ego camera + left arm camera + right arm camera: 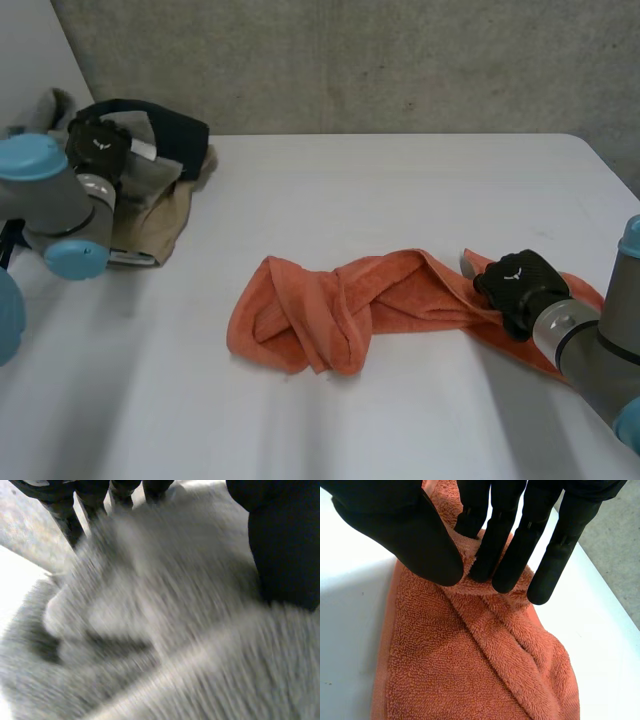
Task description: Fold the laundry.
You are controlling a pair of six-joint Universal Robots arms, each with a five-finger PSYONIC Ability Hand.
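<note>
Orange towel (340, 305) — right hand (410, 535) pinches ridge near its end; left hand (98, 146) at grey cloth (150, 630) — grip unclear.

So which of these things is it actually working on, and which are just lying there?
Job: orange towel, pinched by the right hand; clothes pile, left hand at it.
Just there: white table, grey wall.

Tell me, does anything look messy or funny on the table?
Yes. The orange towel lies twisted and bunched like a rope across the white table, not flat. The right hand pinches a ridge at its end. Other clothes sit in a rumpled heap at the far corner.
</note>
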